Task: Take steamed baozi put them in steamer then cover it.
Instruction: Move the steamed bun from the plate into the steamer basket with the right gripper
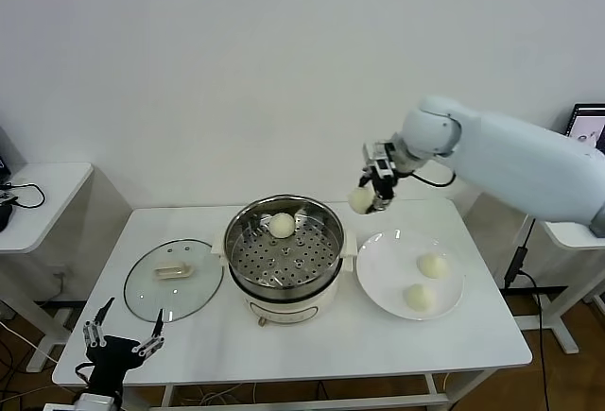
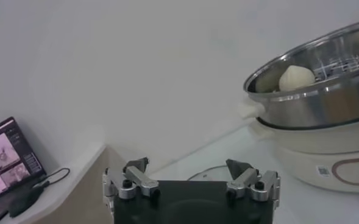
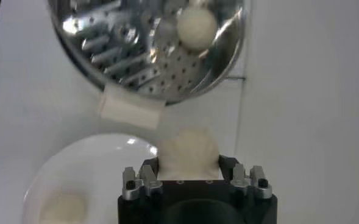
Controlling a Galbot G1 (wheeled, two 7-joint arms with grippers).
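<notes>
**A:** Above the table's far right side, in the head view, we find the right gripper clamped on one steamed baozi, held in the air. Which way does the steamer lie from it?

**B:** Toward the robot's left and lower, with the near rim just beside the held bun. We judge that the coming move is a short carry leftward over the rim, then a descent onto the perforated tray. The right arm is plainly the nearer one. One bun already sits at the tray's far side; two more wait on the flat white plate. The glass lid lies flat on the table left of the steamer, its cream handle up.

**A:** And the left wrist view?

**B:** We see the left gripper with fingers spread wide, empty, held well above the table's front left corner. The steamer's wall is polished steel on a white base, and the bun inside shows above the rim.

**A:** The right wrist view?

**B:** The held bun is smooth, cream-white and rounded, pinched between the fingers. Beyond it we see the perforated tray, the seated bun and the steamer's white side handle.
</notes>
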